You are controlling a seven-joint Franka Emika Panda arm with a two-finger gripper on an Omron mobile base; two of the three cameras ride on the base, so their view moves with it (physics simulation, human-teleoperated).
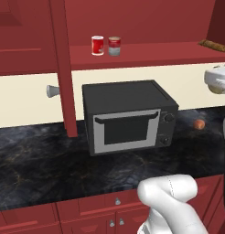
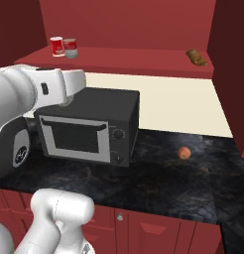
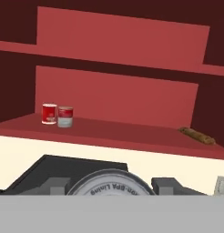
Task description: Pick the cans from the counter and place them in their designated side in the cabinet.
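Red wood is making up the cabinet (image 1: 146, 57), its wide flat shelf running smooth and matte under a plain back panel, with a tall narrow door panel (image 1: 63, 68) standing on edge at the left in the left base view. Toward the shelf's left end an all-red can (image 1: 97, 45) with a white rim is standing upright, and just beside it, to its right, is sitting a red-over-grey can (image 1: 114, 46), a small cylinder with a pale lower half; any lettering on these two is too small to read. Farther right, at the far end of the shelf, a brown, rough, elongated item (image 2: 197, 57) is lying well apart from them.

Below, a boxy dark grey microwave (image 1: 128, 116) with a silver-framed door and two round knobs is resting on the surface (image 1: 41, 160), a glossy black marble-look slab with faint golden veins. A small round orange fruit (image 2: 184, 153) is lying on the stone to the microwave's right.

In the hand view the dark fingers (image 3: 166, 185) are closing on a held can (image 3: 113, 183), its round metal end with ribbed rings facing the camera; curved print on its rim is reading roughly "BPA Lining". It is hanging in front of the microwave, below shelf level.
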